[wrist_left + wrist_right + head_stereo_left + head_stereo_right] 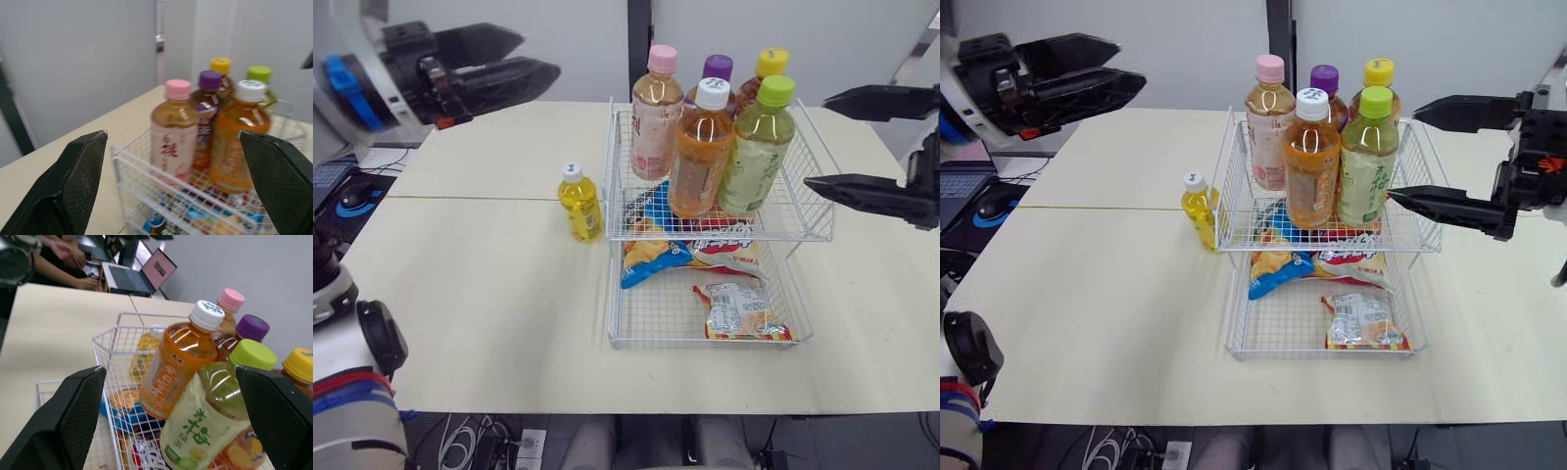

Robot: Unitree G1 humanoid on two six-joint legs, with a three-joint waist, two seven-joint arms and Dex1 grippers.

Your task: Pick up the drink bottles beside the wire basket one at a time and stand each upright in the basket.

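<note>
Yellow bottle (579, 203) stands upright, cap up, on the table (489, 294) just beside the basket (818, 211) on its left. The top tier holds five upright bottles (pink (656, 117), purple (717, 70), yellow-cap (770, 63), white (701, 152) and green (759, 152) caps). The purple one is mostly hidden. Snack bags (736, 308) lie in the lower tier. Left gripper (540, 54) and right gripper (816, 140) are spread and empty.

The left gripper (172, 134) holds its black fingers (83, 171) spread wide, with the wire basket (146, 169) ahead between them. Five bottles (172, 142) stand upright and crowded in its upper tier. They have a pink cap (178, 89), purple cap (210, 78), yellow cap (220, 64), green cap (258, 73) and white cap (251, 90).
</note>
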